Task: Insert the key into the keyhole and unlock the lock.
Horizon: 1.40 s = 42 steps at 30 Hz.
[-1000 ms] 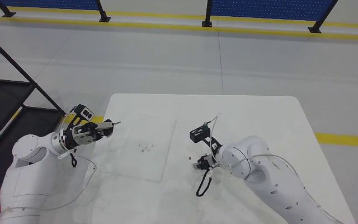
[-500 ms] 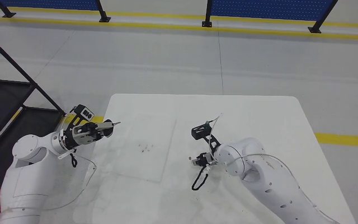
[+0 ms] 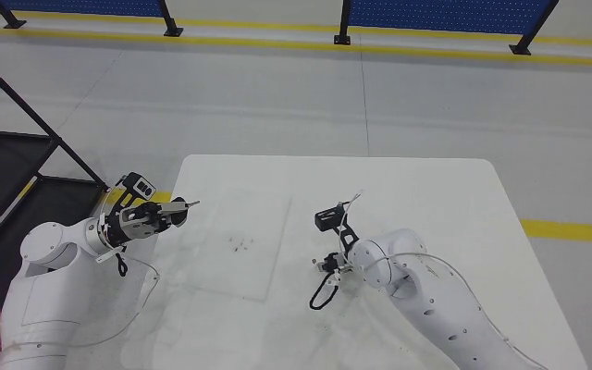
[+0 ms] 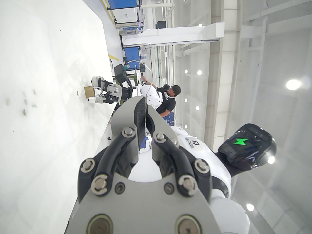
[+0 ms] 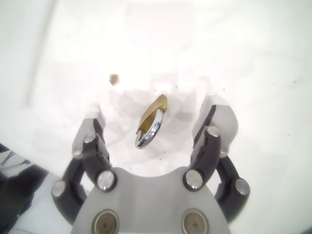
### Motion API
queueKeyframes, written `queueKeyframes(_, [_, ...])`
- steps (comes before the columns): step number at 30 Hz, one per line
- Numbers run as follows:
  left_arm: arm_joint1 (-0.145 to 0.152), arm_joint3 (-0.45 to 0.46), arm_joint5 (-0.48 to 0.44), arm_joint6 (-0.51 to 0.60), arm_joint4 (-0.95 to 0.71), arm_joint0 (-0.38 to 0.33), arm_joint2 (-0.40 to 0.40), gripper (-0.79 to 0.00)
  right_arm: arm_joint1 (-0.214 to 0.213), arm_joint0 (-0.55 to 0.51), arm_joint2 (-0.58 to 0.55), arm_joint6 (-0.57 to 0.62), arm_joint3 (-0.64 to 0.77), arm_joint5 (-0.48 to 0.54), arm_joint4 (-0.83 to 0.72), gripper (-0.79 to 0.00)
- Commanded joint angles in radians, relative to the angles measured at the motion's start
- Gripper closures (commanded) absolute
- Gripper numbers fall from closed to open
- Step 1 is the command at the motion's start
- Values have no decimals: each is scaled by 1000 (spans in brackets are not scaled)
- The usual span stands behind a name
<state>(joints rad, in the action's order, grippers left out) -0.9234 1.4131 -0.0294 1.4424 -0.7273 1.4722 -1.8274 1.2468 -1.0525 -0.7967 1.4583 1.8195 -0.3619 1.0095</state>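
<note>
**Key clamped in one gripper, lock sitting loose between the other's fingers**

So the lock [image 5: 151, 119] is a little brass padlock with a shiny shackle. It's standing on the white table [image 3: 416, 185] on its brass end, shackle pointing up off the surface.

The right gripper [image 5: 154, 105] is down over the lock with its fingers [image 5: 214, 113] spread wide, one on each side of it. There's a clear gap on both sides, so nothing is pinching the lock. The left wrist view shows the same thing side-on, with the shackle sitting in the space between the two open fingers.

The left gripper [image 4: 145, 113] is well apart from the lock, out by the table's edge, and pointing roughly toward the lock. Its fingers are squeezed together on the key [image 4: 145, 99]. The key shows as a thin metal sliver, edge-on between the pads, with its tip poking out past them.

Other bits: there's a tiny brown speck [image 5: 113, 79] on the table just beside the lock. There's also a small cluster of dark marks [image 3: 242, 244] on the table between the lock and the key.
</note>
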Motion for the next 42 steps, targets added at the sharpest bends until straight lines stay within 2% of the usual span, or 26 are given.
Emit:
queueKeyframes(1, [0, 0, 0, 0, 0, 0, 0, 0, 5, -9, -11, 9, 3, 9, 11, -348])
queueKeyframes(9, [0, 0, 0, 0, 0, 0, 0, 0, 29, -54, -57, 46, 19, 46, 66, -286])
queueKeyframes(12, [0, 0, 0, 0, 0, 0, 0, 0, 41, -70, -71, 61, 29, 60, 89, -237])
queueKeyframes(14, [0, 0, 0, 0, 0, 0, 0, 0, 51, -80, -80, 69, 34, 69, 102, -169])
queueKeyframes(15, [0, 0, 0, 0, 0, 0, 0, 0, 55, -84, -83, 74, 35, 74, 110, -86])
queueKeyframes(17, [0, 0, 0, 0, 0, 0, 0, 0, 65, -92, -90, 78, 37, 77, 122, 0])
queueKeyframes(24, [0, 0, 0, 0, 0, 0, 0, 0, 92, -113, -117, 78, 44, 77, 127, 0])
queueKeyframes(30, [0, 0, 0, 0, 0, 0, 0, 0, 111, -153, -233, 46, 71, 46, 17, 0])
queueKeyframes(36, [0, 0, 0, 0, 0, 0, 0, 0, 119, -217, -365, -50, 123, -50, -211, 0])
queueKeyframes(39, [0, 0, 0, 0, 0, 0, 0, 0, 120, -247, -438, -96, 141, -96, -372, 0])
queueKeyframes(42, [0, 0, 0, 0, 0, 0, 0, 0, 120, -276, -495, -150, 134, -92, -507, 0])
